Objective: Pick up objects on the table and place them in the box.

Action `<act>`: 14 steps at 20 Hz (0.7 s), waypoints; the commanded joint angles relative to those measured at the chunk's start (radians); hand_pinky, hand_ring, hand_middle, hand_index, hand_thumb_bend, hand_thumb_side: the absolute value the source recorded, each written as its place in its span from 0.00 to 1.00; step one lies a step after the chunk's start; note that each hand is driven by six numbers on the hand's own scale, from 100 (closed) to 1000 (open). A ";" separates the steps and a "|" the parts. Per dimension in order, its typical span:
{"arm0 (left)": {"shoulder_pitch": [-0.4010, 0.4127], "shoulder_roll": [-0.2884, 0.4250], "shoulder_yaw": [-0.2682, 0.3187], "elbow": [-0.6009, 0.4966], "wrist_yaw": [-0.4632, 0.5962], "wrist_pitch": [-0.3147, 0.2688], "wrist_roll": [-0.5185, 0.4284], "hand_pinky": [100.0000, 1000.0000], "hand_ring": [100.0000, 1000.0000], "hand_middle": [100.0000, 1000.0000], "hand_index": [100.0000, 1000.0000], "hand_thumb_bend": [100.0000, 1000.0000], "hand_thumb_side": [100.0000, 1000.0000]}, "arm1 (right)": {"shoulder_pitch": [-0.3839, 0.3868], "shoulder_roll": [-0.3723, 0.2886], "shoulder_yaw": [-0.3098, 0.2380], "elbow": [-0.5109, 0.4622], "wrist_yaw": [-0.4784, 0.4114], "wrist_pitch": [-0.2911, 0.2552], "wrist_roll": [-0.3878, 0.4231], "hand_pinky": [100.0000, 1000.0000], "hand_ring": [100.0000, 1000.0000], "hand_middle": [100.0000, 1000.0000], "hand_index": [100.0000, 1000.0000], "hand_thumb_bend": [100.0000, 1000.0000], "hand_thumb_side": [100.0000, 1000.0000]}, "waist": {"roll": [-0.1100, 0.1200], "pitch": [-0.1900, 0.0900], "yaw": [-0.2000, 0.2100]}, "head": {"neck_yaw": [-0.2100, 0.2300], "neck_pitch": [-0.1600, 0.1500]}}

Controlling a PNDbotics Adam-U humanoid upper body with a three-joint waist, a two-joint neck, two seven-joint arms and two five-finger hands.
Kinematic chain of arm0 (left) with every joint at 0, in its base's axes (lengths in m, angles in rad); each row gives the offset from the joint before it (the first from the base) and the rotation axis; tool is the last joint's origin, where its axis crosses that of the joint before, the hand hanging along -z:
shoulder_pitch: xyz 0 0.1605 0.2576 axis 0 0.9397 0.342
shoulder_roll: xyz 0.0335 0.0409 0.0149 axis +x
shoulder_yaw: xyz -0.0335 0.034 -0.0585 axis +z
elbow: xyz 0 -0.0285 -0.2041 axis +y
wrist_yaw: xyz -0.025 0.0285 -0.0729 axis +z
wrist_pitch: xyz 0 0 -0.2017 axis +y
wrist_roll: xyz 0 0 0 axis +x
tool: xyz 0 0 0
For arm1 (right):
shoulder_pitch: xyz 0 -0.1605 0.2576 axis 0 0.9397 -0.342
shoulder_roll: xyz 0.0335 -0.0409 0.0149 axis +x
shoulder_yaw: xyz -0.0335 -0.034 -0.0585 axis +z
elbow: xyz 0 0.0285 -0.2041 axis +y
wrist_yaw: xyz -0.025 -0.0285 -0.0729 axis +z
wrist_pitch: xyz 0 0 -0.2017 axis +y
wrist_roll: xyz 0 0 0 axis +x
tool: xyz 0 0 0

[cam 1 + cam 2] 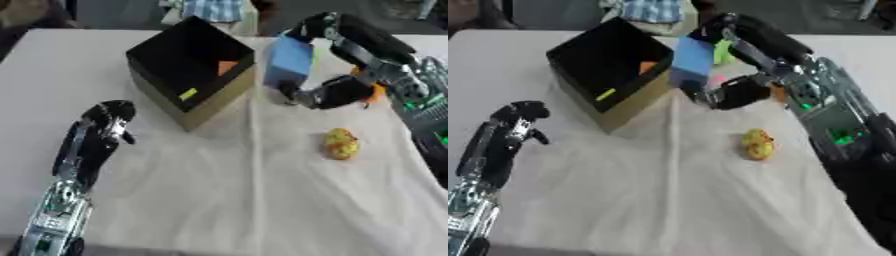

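A white cloth-covered table (219, 200) fills both views, with wide bare room across its near half and centre. Near the far left stands an open box (192, 70), black inside with tan outer walls, turned corner-on. Inside it lie an orange piece (227, 66) and a small yellow piece (188, 93).

The right arm reaches in from the right. The right hand (328, 92) holds a blue block (289, 61) just beside the box's right edge, off the table; fingers above and thumb below appear to clamp it, though how far they curl cannot be told clearly. Something orange (376, 92) shows behind the hand, and in the right eye view bits of green (724, 51) and pink (718, 79) show behind the block.

The left hand (107, 122) rests idle at lower left, fingers curled loosely, holding nothing, well apart from the box.

A small yellow object (340, 144) with reddish patches lies alone right of centre, near the right arm.
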 commanded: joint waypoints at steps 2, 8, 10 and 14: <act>-0.025 0.014 -0.021 -0.011 0.007 -0.002 -0.024 0.36 0.72 0.57 0.67 0.33 0.57 | -0.104 0.069 -0.035 0.098 0.049 -0.004 0.022 0.70 0.64 0.54 0.70 0.17 0.28 | -0.016 -0.018 0.032 | -0.047 -0.030; -0.041 0.012 -0.041 -0.009 0.011 -0.001 -0.046 0.36 0.72 0.57 0.67 0.33 0.57 | -0.220 0.176 -0.079 0.259 0.145 -0.017 0.052 0.72 0.67 0.57 0.72 0.10 0.28 | -0.023 -0.012 0.087 | -0.105 -0.050; -0.046 0.010 -0.047 -0.008 0.012 -0.002 -0.053 0.36 0.72 0.57 0.67 0.33 0.57 | -0.228 0.203 -0.092 0.312 0.177 -0.013 0.076 0.73 0.68 0.59 0.74 0.09 0.29 | -0.024 -0.012 0.105 | -0.120 -0.054; -0.055 0.006 -0.058 -0.008 0.017 -0.001 -0.065 0.36 0.72 0.57 0.67 0.33 0.57 | -0.230 0.241 -0.143 0.426 0.247 0.009 0.093 0.73 0.69 0.61 0.77 0.08 0.31 | -0.026 -0.012 0.139 | -0.146 -0.062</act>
